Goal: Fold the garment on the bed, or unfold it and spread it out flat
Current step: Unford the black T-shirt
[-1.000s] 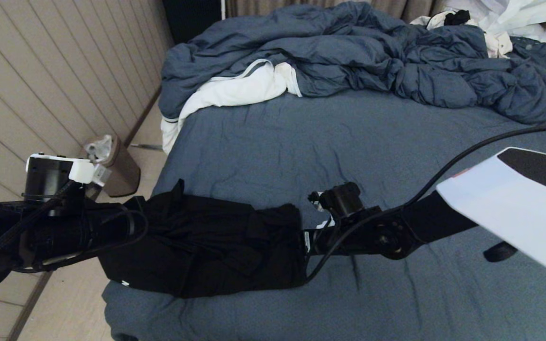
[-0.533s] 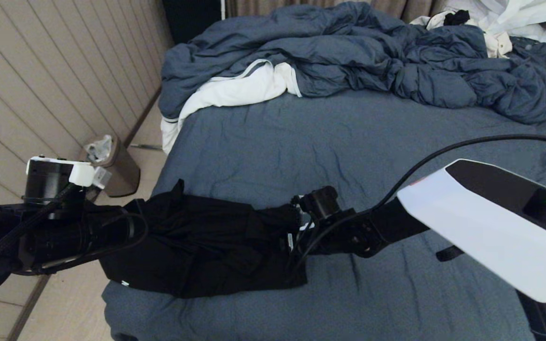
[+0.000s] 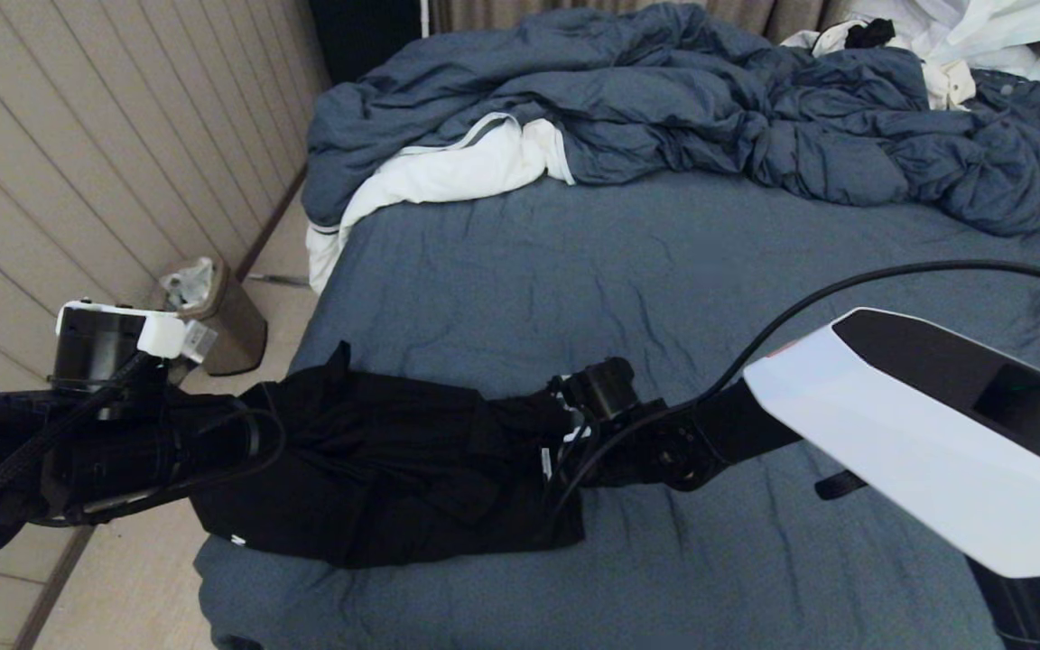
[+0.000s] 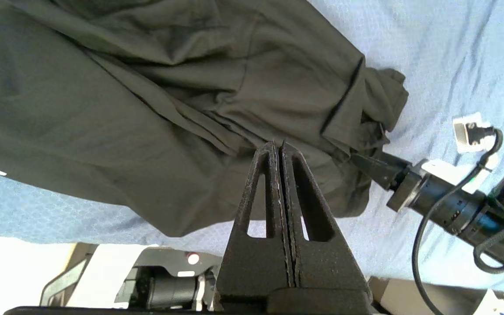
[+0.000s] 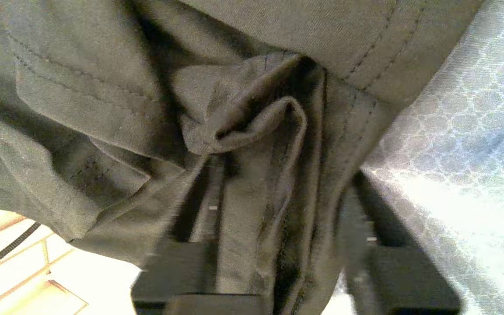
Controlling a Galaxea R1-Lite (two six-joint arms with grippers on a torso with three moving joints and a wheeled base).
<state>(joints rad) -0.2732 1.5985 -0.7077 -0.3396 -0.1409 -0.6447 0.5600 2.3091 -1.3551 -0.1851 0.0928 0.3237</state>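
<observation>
Garment (image 3: 385, 474) bunched on bed (image 3: 682, 298), at near-left corner, well apart from duvet (image 3: 691, 108). Right gripper (image 5: 278, 245) at garment's right edge, fingers (image 5: 195, 205) spread either side of cloth fold, not clamped. Left gripper (image 4: 280, 151) over garment's left end, fingers pressed together, nothing visibly pinched.

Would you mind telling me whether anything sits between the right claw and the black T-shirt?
Nothing visible does: the right claw straddles a bunched fold of the black T-shirt at its edge on the bed.
</observation>
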